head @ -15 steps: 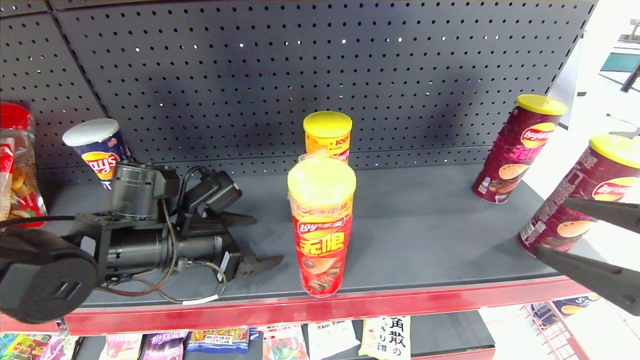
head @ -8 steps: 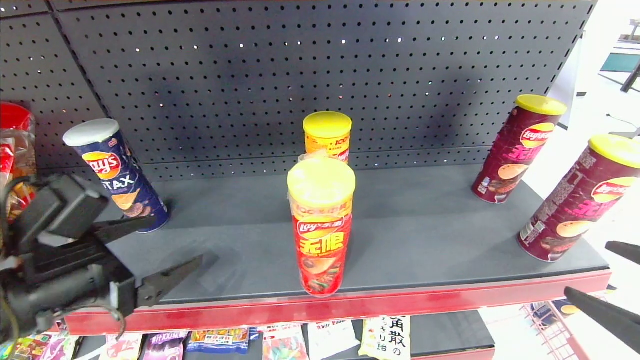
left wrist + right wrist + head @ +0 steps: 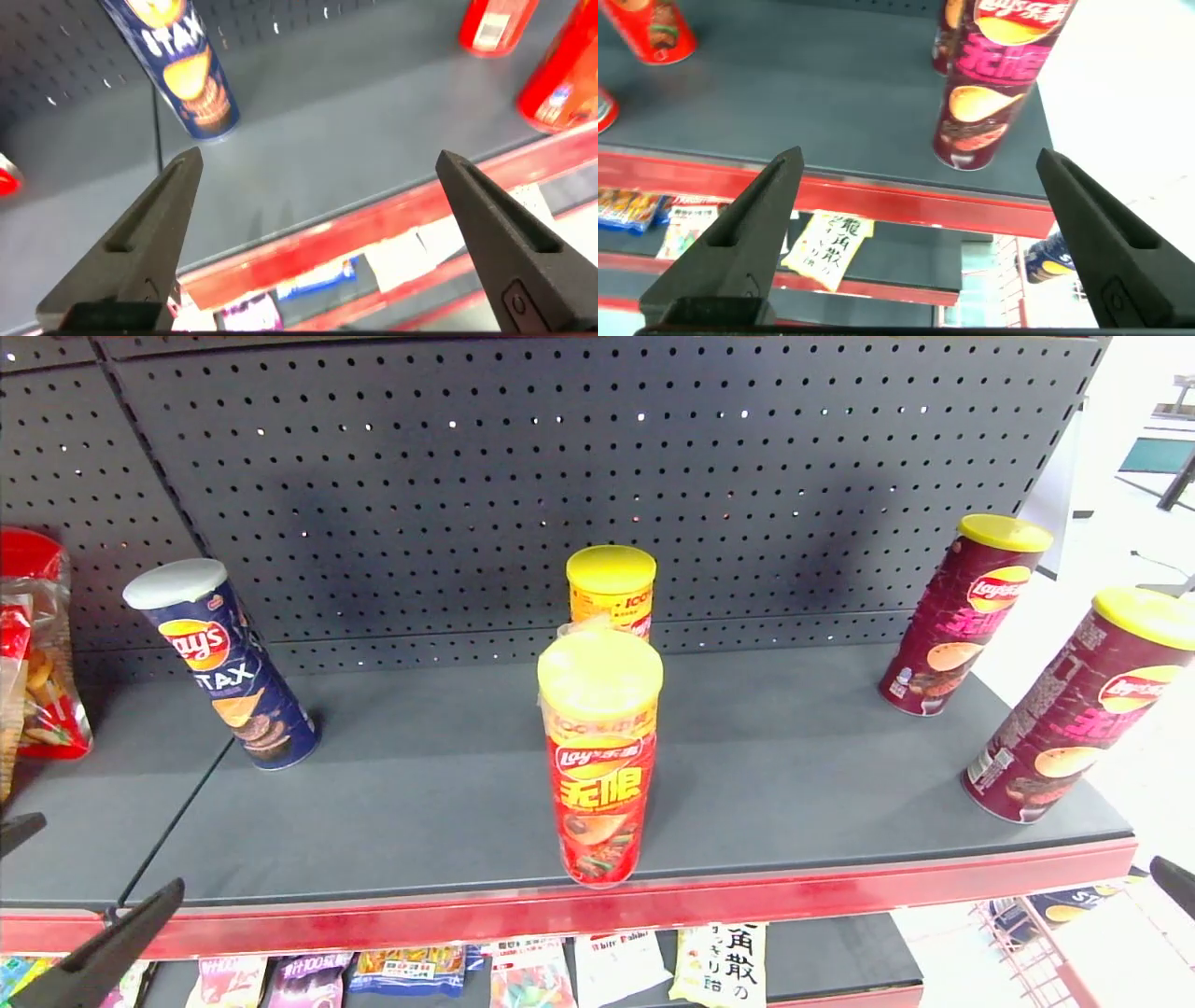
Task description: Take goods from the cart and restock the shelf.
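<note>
— Dark pegboard [image 3: 560,457] backs the shelf [image 3: 766,775]. What stands on it?

— Five tubes of crisps, all on their bases with labels toward the aisle. The red tube [image 3: 599,765] is at the middle of the front edge, and the yellow-lidded tube [image 3: 611,588] is close behind it, toward the back edge. The front maroon tube [image 3: 1074,709] stands by the front right corner, the back maroon tube [image 3: 962,616] by the back right corner. The blue tube [image 3: 224,663] stands alone near the back edge on the left.

— Why that layout?

— I judge they are sorted by flavour into rows running back to front. The blue row has only one tube, so it probably needs filling.

— And the grippers?

— The left gripper [image 3: 318,157] hangs off the front edge near the left end, fingers spread wide, holding nothing. The right gripper [image 3: 920,157] is just as wide and bare off the front right corner. Empty fingers suit a trip for more stock.

— Where is the cart?

— A red wire frame [image 3: 1027,947] below the right corner may be it, but I can't be sure. Snack bags [image 3: 42,653] sit at the left end, and packets [image 3: 523,975] lie on the shelf below.
</note>
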Controlling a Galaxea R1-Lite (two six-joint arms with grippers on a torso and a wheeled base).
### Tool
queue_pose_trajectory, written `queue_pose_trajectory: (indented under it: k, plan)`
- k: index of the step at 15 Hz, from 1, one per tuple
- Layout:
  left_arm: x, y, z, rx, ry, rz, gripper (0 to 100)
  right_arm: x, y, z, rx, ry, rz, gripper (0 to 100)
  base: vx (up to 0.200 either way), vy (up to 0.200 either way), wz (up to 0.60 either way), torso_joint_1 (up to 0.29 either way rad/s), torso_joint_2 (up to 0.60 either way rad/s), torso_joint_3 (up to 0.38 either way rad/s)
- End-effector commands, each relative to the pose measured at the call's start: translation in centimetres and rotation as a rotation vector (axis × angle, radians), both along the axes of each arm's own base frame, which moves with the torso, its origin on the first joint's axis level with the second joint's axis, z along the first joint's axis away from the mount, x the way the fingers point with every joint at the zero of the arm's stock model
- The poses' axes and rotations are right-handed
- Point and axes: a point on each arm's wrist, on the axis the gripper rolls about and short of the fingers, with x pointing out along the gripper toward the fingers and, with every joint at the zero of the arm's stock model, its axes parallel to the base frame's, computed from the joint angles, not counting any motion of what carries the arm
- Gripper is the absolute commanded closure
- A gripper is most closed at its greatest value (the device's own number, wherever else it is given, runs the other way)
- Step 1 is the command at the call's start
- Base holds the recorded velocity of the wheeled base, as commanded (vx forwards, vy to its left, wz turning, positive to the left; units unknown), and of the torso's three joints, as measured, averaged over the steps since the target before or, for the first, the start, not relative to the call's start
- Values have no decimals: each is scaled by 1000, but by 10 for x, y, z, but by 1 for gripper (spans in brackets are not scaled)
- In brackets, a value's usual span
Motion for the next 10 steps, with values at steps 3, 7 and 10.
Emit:
queue_pose_trajectory:
  k: [3, 7, 10]
  plan:
    - [-4, 1, 1, -5, -24, 2, 0, 7, 0, -1, -2, 29, -3, 0, -133, 0, 0, 3, -2, 0]
    - [-5, 1, -1, -4, -19, 4, 0, 8, 1, -3, -6, 43, 5, 0, -200, 0, 0, 4, 0, 1]
    - [-6, 1, -2, -1, -19, 4, 0, 10, 1, -4, -7, 58, 4, 0, -67, 0, 0, -1, 2, 1]
